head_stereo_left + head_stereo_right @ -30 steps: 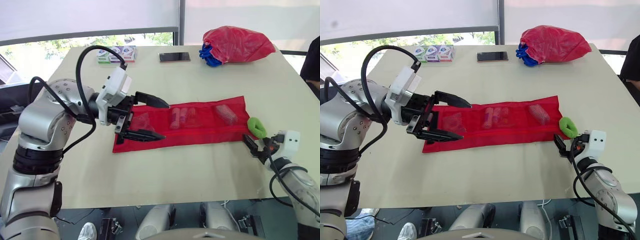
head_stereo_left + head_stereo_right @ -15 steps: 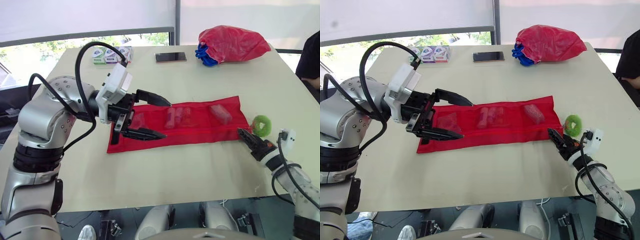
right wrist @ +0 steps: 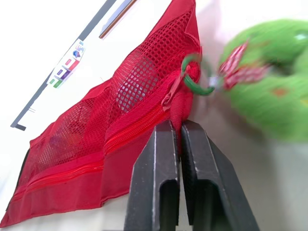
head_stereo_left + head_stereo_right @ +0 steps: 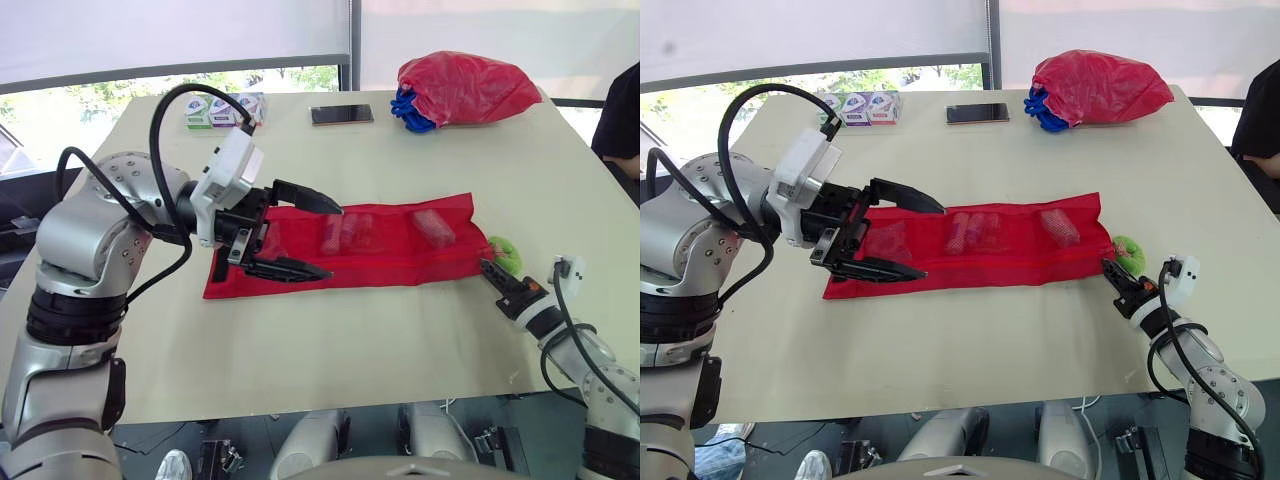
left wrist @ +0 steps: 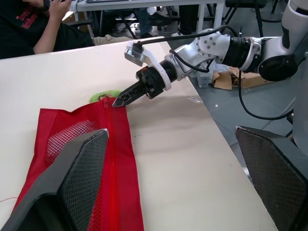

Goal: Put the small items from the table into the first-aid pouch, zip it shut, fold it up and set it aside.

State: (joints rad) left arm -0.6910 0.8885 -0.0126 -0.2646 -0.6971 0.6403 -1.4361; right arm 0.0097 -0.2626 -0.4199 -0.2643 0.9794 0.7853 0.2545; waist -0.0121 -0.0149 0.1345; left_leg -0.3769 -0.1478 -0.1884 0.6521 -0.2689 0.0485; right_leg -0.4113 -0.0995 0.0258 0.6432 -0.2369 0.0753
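pale tabletop (image 4: 350,350): right fingers (image 3: 163,183) pinch pouch (image 4: 380,250) corner; left fingers (image 4: 305,197) gape empty over pouch's other end; unpinned pouch may drag.

Office-like workroom: a pale table (image 4: 330,340) stood beneath windows (image 4: 290,75) half covered by roller blinds (image 4: 170,35), while a person (image 5: 29,29) sat near white desks (image 5: 144,4).

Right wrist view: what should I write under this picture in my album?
The right gripper pinches the zipper-end corner of the red mesh pouch, beside a green ring.
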